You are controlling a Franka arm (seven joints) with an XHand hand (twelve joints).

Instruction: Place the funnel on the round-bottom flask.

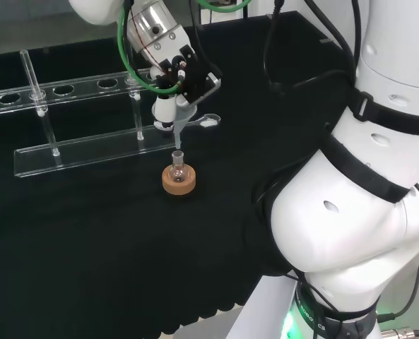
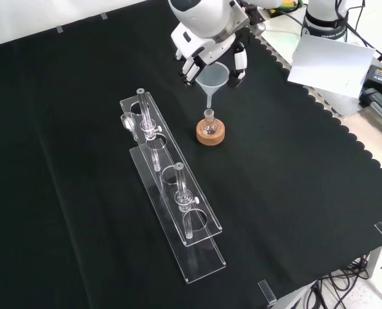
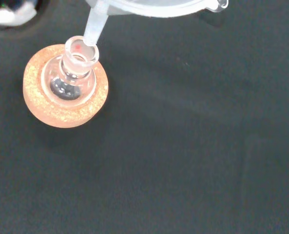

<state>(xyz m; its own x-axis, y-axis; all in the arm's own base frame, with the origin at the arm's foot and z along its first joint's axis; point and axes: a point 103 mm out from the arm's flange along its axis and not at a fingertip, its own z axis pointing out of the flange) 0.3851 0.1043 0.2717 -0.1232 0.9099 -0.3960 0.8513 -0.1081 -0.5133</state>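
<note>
A small clear round-bottom flask stands upright on a cork ring. The hand is shut on a translucent funnel, gripping its cone. The funnel hangs upright above the flask. Its stem tip sits just over the flask's mouth, a small gap apart in the head view.
A clear acrylic tube rack with a few glass tubes stands left of the flask in both fixed views. A small clear piece lies on the cloth by the rack. The arm's white links fill the head view's right.
</note>
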